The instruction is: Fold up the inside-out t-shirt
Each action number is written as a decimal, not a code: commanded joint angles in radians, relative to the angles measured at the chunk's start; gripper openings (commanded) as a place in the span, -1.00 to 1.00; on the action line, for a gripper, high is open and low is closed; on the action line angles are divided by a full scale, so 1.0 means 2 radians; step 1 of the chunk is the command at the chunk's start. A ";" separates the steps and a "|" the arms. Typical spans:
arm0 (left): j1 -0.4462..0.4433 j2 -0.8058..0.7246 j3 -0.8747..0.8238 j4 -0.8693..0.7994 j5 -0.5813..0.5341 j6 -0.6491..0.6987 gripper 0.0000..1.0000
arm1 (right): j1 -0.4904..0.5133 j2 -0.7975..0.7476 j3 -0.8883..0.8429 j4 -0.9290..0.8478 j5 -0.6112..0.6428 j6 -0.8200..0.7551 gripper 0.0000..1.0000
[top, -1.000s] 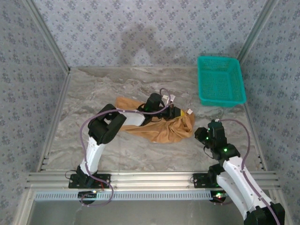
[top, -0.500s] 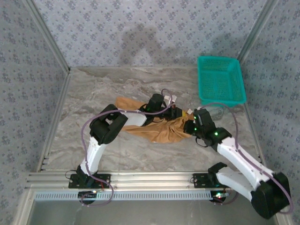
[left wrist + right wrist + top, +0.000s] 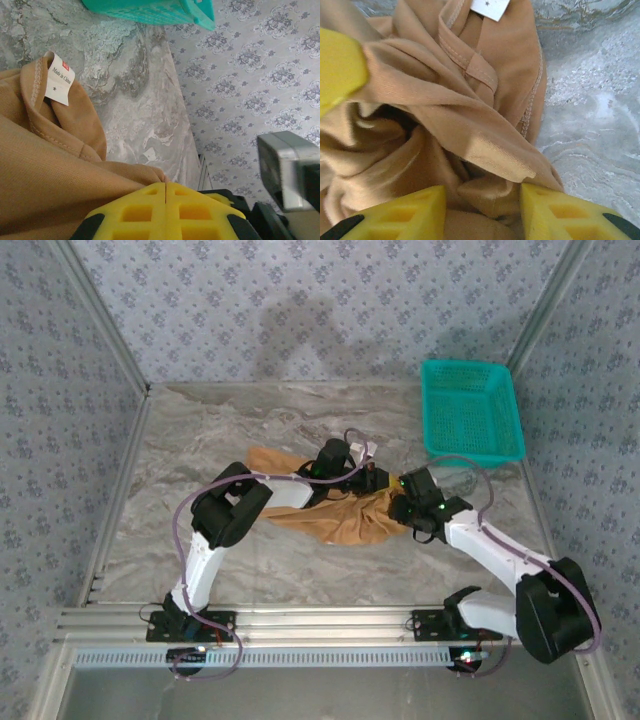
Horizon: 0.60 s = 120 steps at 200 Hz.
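Note:
The orange-tan t-shirt [image 3: 335,515] lies crumpled mid-table, its white label [image 3: 59,80] turned up at the right end. My left gripper [image 3: 377,480] reaches across the shirt to its right side. Its yellow fingers [image 3: 165,186] are pressed together, with a fold of the cloth running into their tips. My right gripper [image 3: 400,507] is at the shirt's right edge. In the right wrist view it stands open [image 3: 482,200], with a bunched fold of the shirt [image 3: 445,120] between its two fingers. The label [image 3: 490,7] shows at the top edge there.
A teal mesh basket [image 3: 470,412] stands at the back right corner, its rim [image 3: 150,10] just beyond the shirt. Bare marble table [image 3: 200,430] lies left of and behind the shirt. Patterned walls close three sides.
My right arm has swung from the near right in to the shirt's right edge, and its open fingers now straddle a fold. The left gripper has barely moved.

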<state>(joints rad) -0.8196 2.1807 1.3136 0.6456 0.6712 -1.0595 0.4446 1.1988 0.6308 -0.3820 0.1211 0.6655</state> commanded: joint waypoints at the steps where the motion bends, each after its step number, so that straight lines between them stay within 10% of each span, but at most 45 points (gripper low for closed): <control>1: -0.003 0.003 0.014 -0.002 0.000 0.005 -1.00 | -0.004 0.017 -0.010 0.017 0.011 0.010 -0.12; 56: -0.004 0.002 0.011 -0.002 0.002 0.006 -1.00 | -0.021 0.059 0.017 0.023 0.004 -0.003 -1.00; 120: 0.004 0.009 0.025 -0.026 0.000 0.022 -1.00 | -0.009 -0.092 0.054 -0.040 -0.058 -0.014 -1.00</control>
<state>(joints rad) -0.8200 2.1807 1.3182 0.6159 0.6712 -1.0470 0.4229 1.1454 0.6907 -0.4004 0.0769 0.6563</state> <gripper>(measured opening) 0.039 0.068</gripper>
